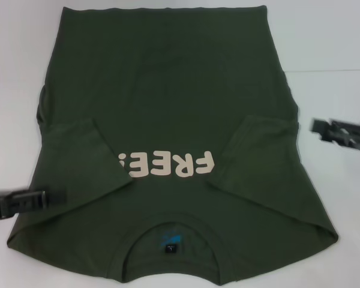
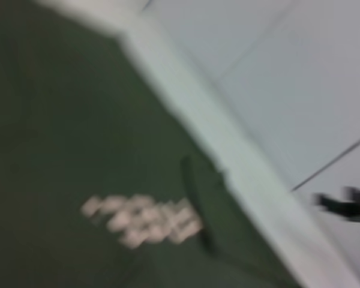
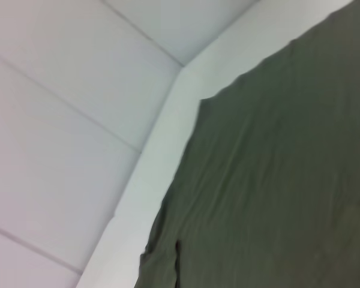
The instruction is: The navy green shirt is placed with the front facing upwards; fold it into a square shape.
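Left gripper (image 1: 45, 198) sat at the shirt's (image 1: 168, 108) near-left edge, right gripper (image 1: 318, 127) off its right side; couldn't tell whether either grasped anything. Shirt lay print-up on the white table (image 1: 336, 48), collar near, both sleeves folded inward. Risk, I'd judge: soft limp cotton could bunch or drag, skewing the fold. Matte olive, cream lettering.

Head looks down – both wrists close, sharing the shirt (image 1: 168, 102)
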Available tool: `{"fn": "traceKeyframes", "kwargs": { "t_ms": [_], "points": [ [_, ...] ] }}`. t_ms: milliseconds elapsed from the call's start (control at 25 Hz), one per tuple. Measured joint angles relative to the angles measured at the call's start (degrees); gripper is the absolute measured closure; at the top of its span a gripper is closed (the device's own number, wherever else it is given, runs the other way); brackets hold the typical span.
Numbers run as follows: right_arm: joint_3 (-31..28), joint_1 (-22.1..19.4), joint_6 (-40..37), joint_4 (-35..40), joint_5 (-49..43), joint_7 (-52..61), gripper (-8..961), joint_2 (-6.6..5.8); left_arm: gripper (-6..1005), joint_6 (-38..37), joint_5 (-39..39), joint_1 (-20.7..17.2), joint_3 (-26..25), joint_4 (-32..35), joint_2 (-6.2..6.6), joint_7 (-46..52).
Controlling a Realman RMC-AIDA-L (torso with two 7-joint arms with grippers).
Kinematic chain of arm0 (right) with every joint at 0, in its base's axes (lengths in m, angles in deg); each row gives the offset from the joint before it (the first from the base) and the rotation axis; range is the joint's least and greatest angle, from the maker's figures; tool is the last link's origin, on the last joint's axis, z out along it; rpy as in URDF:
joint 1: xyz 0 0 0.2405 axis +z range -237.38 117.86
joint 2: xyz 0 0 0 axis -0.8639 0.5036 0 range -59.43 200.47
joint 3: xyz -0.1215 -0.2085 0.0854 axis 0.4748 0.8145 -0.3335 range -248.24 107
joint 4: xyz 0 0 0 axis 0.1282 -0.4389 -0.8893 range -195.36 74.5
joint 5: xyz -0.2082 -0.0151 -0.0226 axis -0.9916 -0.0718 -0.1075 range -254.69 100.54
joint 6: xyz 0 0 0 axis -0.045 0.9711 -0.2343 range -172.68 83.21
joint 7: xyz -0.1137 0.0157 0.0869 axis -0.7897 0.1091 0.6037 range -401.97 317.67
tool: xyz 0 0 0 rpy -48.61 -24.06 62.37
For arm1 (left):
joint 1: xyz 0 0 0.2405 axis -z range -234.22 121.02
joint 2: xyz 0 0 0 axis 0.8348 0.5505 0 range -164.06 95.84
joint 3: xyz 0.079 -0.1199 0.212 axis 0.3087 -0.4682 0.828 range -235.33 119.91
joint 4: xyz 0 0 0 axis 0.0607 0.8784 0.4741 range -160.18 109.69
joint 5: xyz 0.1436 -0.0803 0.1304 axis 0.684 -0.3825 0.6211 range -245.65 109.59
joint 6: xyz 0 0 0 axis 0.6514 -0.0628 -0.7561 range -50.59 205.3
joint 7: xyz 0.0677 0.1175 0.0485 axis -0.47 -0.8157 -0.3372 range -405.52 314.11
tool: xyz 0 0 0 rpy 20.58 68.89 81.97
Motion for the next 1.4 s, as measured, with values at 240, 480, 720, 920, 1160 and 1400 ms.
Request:
{"fn": "traceKeyframes", "kwargs": {
  "t_ms": [240,480,720,920,1160,1400],
  "points": [
    [-0.4,-5.9,-6.0,-0.5,-0.6,-8.1,198,-0.97,108,1.2,14.2,3.5,-2.0,0.8,2.19,14.1],
    [-1.0,-7.9,-5.9,-0.6,-4.0,-10.2,196,-1.08,108,2.7,20.2,4.8,-2.3,1.7,2.99,21.1],
    [-1.4,-7.8,-5.7,-0.6,-5.6,-10.0,196,-1.53,108,5.8,23.2,5.4,-1.7,1.7,3.08,23.3],
    [-1.4,-7.7,-5.6,-0.5,-5.6,-10.0,195,-1.71,109,8.9,26.5,5.8,-0.8,1.3,3.10,24.1],
    [-1.2,-7.5,-5.5,-0.5,-5.6,-9.9,196,-1.70,109,11.0,26.7,6.1,0.6,-0.2,2.86,24.4],
    [-1.4,-7.5,-5.5,-0.5,-5.6,-9.9,196,-1.69,109,11.6,26.7,6.6,0.7,-0.7,2.85,24.5]
  ]
}}
